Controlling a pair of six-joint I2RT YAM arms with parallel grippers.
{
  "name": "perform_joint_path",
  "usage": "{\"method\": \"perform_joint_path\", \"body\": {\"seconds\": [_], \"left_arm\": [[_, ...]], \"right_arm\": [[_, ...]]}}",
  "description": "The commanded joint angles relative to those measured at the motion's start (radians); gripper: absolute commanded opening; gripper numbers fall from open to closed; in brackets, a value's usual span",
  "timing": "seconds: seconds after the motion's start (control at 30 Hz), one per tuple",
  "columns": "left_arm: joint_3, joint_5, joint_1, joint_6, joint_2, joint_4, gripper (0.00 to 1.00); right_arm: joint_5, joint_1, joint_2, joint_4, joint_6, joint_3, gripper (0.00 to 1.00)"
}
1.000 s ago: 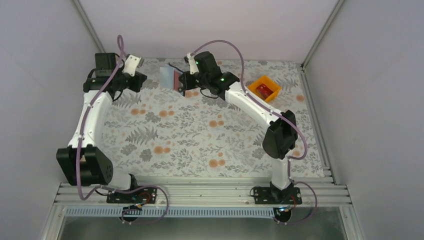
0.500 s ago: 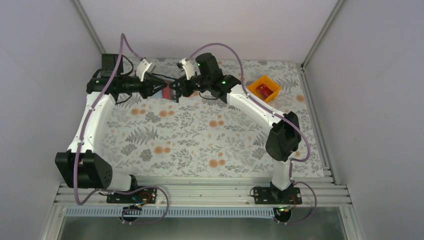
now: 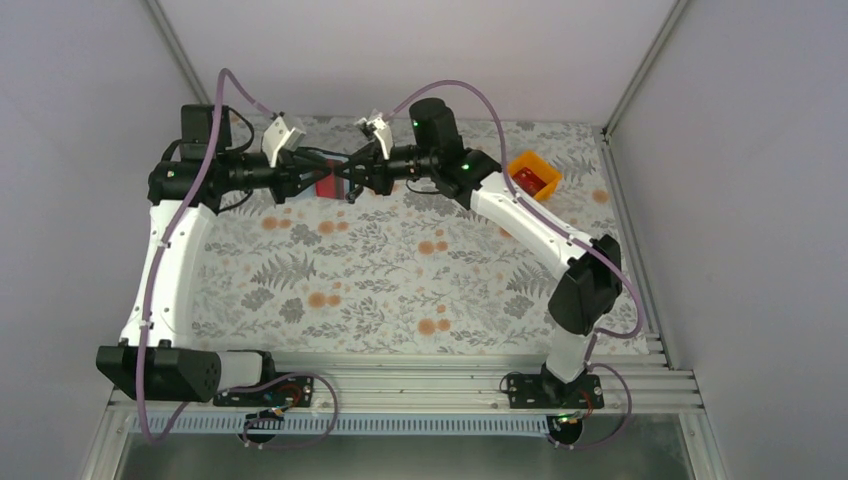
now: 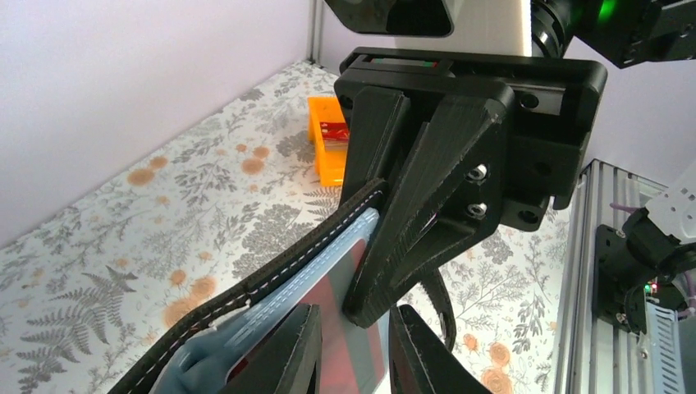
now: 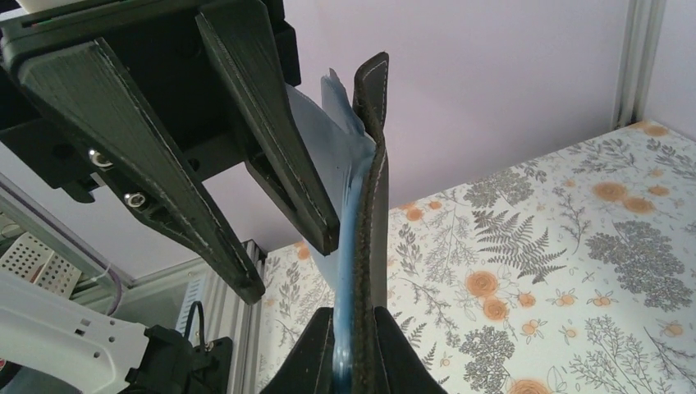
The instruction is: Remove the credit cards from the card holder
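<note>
table (image 3: 400, 290): floral print; bore both arm bases at its near edge.
left gripper (image 4: 354, 318): pointed rightward over the far part of the table; jaws stood parted, released, with one finger (image 5: 275, 139) laid against the grey-blue lining; nothing seen clamped.
credit card (image 4: 343, 283): red; stuck partway out of a grey-blue pocket and showed between the left fingers; contact with them could not be told.
card holder (image 5: 373, 164): hung aloft between the two grippers, clear of the table; black stitched cover stood edge-on to the right wrist camera, pockets fanned away from it.
right gripper (image 5: 354, 324): clenched on one end of the card holder; faced the left gripper tip to tip.
orange bin (image 3: 531, 172): sat at the table's far right, well apart from both grippers; flat red piece (image 3: 531, 181) lay inside, too small to identify.
</note>
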Motion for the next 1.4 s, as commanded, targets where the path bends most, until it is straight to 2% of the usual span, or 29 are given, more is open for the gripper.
{"method": "perform_joint_path", "body": {"seconds": [0.0, 0.1, 0.27, 0.5, 0.73, 0.87, 1.27, 1.37], "left_arm": [[-0.013, 0.022, 0.003, 0.061, -0.011, -0.062, 0.22], [-0.013, 0.034, 0.003, 0.099, -0.025, -0.081, 0.22], [0.091, 0.094, 0.009, 0.206, -0.02, -0.187, 0.26], [0.1, 0.038, 0.009, 0.144, 0.006, -0.183, 0.26], [0.094, 0.001, 0.009, 0.155, -0.036, -0.169, 0.26], [0.057, 0.01, 0.006, 0.137, -0.032, -0.143, 0.26], [0.093, 0.056, 0.006, 0.196, -0.017, -0.162, 0.26], [0.09, 0.125, 0.005, 0.211, -0.017, -0.163, 0.26]], "right_arm": [[-0.07, -0.008, -0.065, 0.053, -0.036, -0.015, 0.04], [-0.086, -0.01, -0.075, 0.045, -0.049, -0.015, 0.04], [-0.108, -0.016, -0.089, 0.011, -0.072, -0.012, 0.04], [-0.117, -0.017, -0.112, 0.003, -0.079, -0.008, 0.04], [-0.141, -0.018, -0.136, 0.009, -0.086, -0.014, 0.04], [-0.162, -0.017, -0.141, 0.009, -0.091, -0.015, 0.04], [-0.263, -0.017, -0.193, -0.037, -0.185, -0.015, 0.04], [-0.266, -0.016, -0.189, -0.036, -0.182, -0.008, 0.04]]}}
